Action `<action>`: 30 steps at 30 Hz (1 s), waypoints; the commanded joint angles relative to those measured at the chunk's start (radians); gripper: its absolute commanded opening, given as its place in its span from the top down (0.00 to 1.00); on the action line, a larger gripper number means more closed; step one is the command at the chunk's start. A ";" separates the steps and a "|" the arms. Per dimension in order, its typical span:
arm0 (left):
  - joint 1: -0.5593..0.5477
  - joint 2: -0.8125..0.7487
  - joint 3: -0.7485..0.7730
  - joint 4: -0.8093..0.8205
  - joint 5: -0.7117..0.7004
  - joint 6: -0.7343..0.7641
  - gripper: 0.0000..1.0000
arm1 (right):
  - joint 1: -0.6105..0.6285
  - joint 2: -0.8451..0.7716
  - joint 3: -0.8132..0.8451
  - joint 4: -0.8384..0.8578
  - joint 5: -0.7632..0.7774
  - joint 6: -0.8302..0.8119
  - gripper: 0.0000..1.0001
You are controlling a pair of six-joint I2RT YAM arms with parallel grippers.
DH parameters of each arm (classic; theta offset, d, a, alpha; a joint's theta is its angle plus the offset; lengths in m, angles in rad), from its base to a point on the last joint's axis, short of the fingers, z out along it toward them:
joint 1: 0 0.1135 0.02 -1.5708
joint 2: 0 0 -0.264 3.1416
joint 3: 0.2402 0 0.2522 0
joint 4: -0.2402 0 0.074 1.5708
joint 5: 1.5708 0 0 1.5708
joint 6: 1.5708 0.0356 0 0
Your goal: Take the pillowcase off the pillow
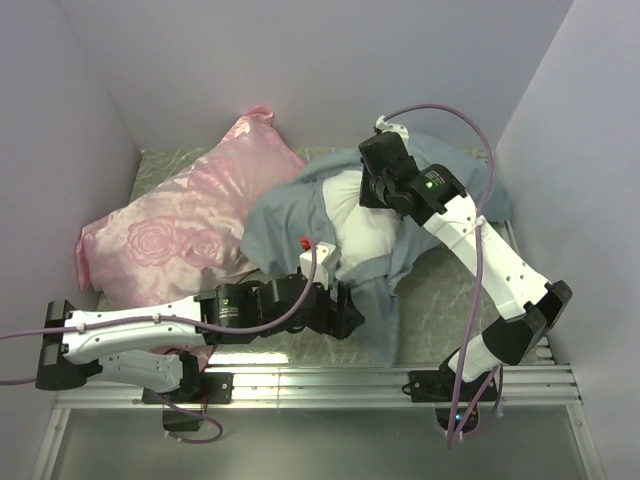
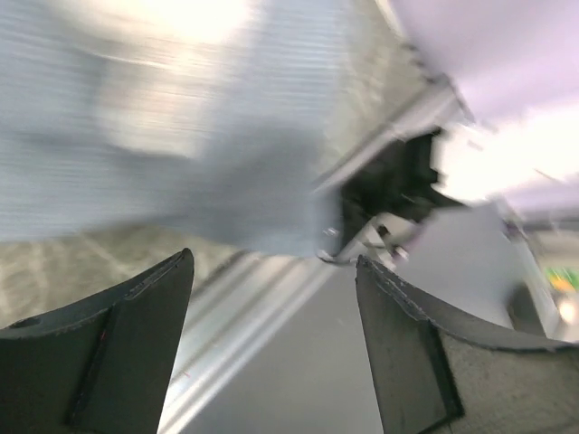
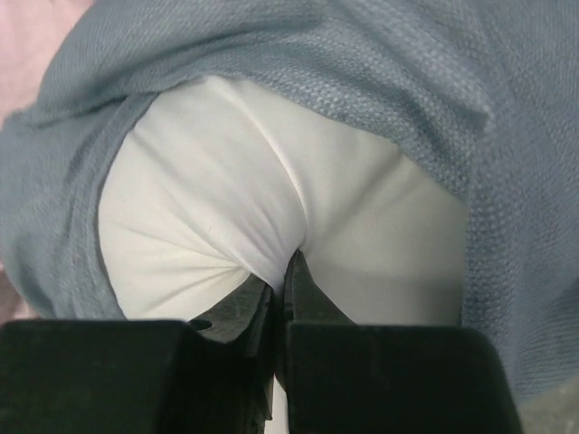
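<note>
While right hand pinches puckered pillow, left hand seemingly gapes.

From above, most of the pillow is hidden inside the pillowcase; only a white patch shows at the opening. The pillowcase and the left arm cover the near right corner of the pink pillow. The fingertips of the right gripper are lost under the right arm in that view (its wrist camera shows them, though their bases run off the bottom edge). The left wrist picture is blurred beyond the gripper's fingers. There the cloth is a grey haze with no weave to read, and the dark shapes beyond it cannot be made out. The fingers of the left gripper are cut off at the bottom edge.
</note>
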 commanded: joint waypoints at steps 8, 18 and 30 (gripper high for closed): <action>-0.047 0.044 0.165 -0.109 -0.228 0.011 0.21 | 0.048 -0.047 0.018 0.228 0.111 0.037 1.00; -0.047 -0.006 0.069 -0.176 -0.405 -0.192 0.17 | 0.049 -0.038 0.051 0.214 0.105 0.031 1.00; -0.050 0.030 -0.074 0.167 -0.498 -0.125 0.22 | 0.048 -0.032 0.047 0.225 0.084 0.043 1.00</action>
